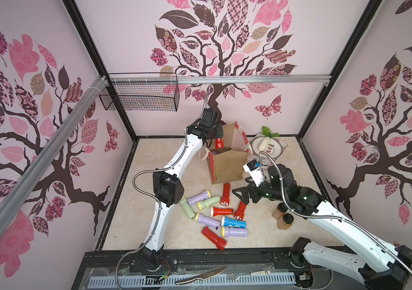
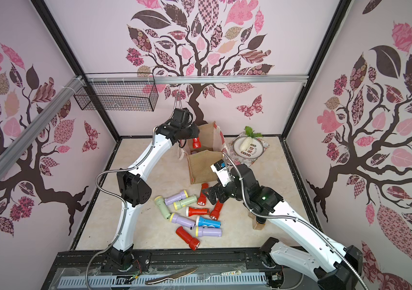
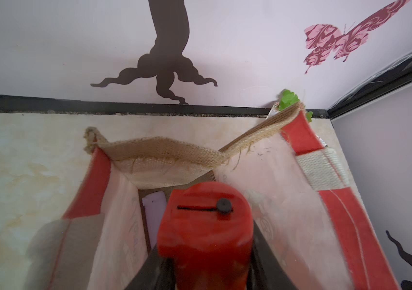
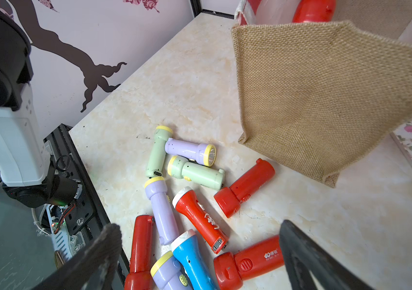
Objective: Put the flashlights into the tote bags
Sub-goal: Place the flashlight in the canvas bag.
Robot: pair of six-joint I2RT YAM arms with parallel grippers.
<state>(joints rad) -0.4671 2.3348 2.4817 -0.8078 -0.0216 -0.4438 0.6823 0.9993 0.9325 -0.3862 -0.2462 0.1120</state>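
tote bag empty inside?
No. In the left wrist view, a lilac flashlight lies at the bottom of the tote bag.

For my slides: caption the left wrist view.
Left gripper holds red flashlight above open tote bag; lilac flashlight lies inside.

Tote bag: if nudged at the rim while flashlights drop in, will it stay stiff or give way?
Probably floppy: the tote bag has a burlap rim that sags and folds inward in the left wrist view. It may tip or slide easily: it stands tall, with only one lilac flashlight seen inside.
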